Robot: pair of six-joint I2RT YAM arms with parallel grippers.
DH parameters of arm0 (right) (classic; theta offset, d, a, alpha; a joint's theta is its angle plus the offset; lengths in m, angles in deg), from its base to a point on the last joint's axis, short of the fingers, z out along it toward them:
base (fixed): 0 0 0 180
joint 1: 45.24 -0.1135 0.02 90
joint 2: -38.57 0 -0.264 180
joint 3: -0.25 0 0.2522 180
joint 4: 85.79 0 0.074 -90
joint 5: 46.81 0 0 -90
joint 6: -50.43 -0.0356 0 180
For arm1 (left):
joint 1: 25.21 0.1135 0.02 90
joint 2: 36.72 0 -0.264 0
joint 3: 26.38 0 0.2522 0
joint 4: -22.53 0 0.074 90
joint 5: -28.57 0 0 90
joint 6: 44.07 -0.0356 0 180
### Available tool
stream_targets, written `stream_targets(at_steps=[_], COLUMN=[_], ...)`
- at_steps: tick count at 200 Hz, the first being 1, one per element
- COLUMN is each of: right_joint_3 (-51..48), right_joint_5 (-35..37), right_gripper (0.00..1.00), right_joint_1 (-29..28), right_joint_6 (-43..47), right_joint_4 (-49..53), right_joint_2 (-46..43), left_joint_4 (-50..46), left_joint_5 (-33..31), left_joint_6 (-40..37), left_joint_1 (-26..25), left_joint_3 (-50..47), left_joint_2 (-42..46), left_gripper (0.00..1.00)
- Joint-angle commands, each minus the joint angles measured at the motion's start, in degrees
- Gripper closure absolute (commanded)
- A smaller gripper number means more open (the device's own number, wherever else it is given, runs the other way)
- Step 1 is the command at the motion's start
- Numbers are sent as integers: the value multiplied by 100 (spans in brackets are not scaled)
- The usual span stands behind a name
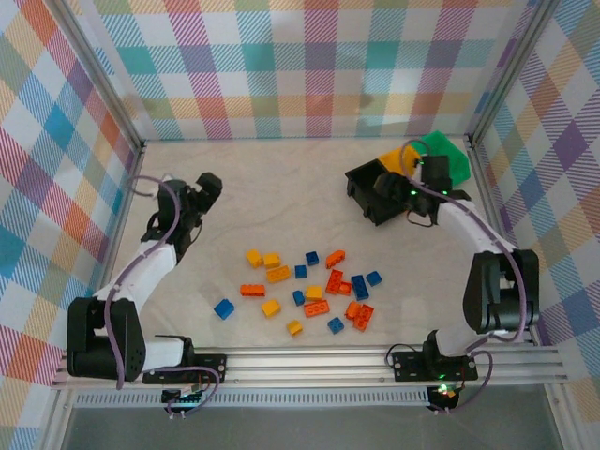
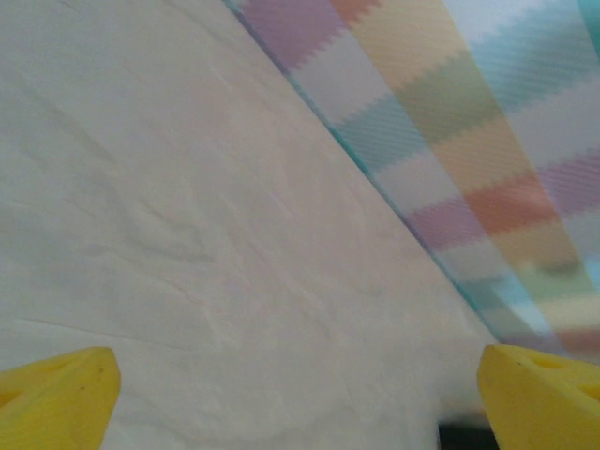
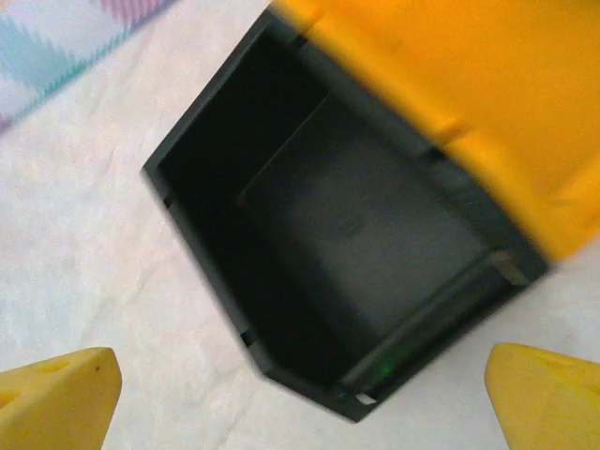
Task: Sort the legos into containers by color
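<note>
**Both grippers released and empty; every brick on the worktop**

The left gripper (image 2: pixel 300 398) stands spread wide, its yellow fingertips (image 2: pixel 56 394) at the two lower corners of its wrist view. Between them is pale worktop (image 2: pixel 187 187) running up to the plaid wall (image 2: pixel 487 141), with a dark object's edge by the right fingertip. From above, it sits at the left, well apart from the legos (image 1: pixel 315 292).

The right gripper (image 3: pixel 300 398) is also spread wide and carries nothing. It hovers just above the black bin (image 3: pixel 197 216), whose floor looks bare. The orange-yellow bin (image 3: pixel 469 75) joins it on one side.

In the top view the containers lie in the far right corner: black bin (image 1: pixel 361 178), orange-yellow bin (image 1: pixel 392 157) and green bin (image 1: pixel 441 148). The legos are scattered mid-worktop, near the arm bases, none in a bin as far as can be seen.

Risks, as I judge them:
- Several bricks touch or lie just beside one another. Fingers this wide could close on two colours at once or shove neighbours away.
- A finger dropping near the black bin could catch its wall and push the joined row.
- The bins all sit on the right, so a left-arm delivery would cross the right arm's space.
- Bin colours do not plainly match the blue and orange-red bricks.

Hard to make out: the right arm covers part of the bins from above, the orange-yellow bin's inside is unseen, and the wrist views are blurred.
</note>
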Motion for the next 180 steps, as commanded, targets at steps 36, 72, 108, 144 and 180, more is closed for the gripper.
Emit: stream_targets(at_steps=[36,72,108,144,180], right_joint_3=[1310,1872,2092,2238,1911], right_joint_5=[455,473,248,-141,-115], right_gripper=[0,1,2,2,1], right_joint_1=[-694,-970,-1478,-1890,-1915], right_joint_6=[366,119,-127,-525,-855], right_joint_4=[669,905,676,222,-101], right_joint_2=[1195,1918,2101,2037,1576], left_joint_4=[-1012,-1083,-1326,-1242,-1042], left_joint_5=[408,455,400,545,750], left_joint_6=[-351,-257,-341,-267,-207], left_joint_1=[-881,-930,-930,-930,-1175], left_joint_3=[426,274,257,300,677], left_joint_2=[-396,-300,-217,-340,-902], left_gripper=[13,13,13,13,17])
